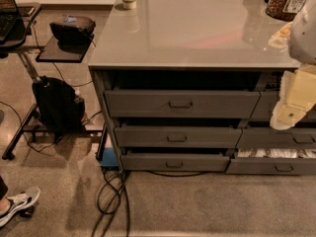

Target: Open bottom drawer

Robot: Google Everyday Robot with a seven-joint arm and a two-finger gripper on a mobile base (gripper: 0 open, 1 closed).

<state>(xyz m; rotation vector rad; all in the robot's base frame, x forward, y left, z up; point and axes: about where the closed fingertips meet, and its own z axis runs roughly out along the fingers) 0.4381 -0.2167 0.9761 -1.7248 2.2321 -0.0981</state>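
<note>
Three drawer fronts stack up in the left bay of the grey cabinet point(98, 98), and mine is the lowest. The bottom drawer point(148, 162) sits just above the floor, with its small loop handle point(174, 164) at the centre of the front. It looks shut or barely ajar, so I judge the pull has not begun.

The gripper point(289, 113) hangs at the right edge of the view, in front of the cabinet's right bay. It is about level with the upper rows and well apart from that handle. I see nothing in its hold, and it is fully open.

I read this as the approach step. Next I must bring the gripper down and left, square to the front, take the loop and draw straight out. The neighbouring drawer point(271, 153), which shows white packets, is not my target.
</note>
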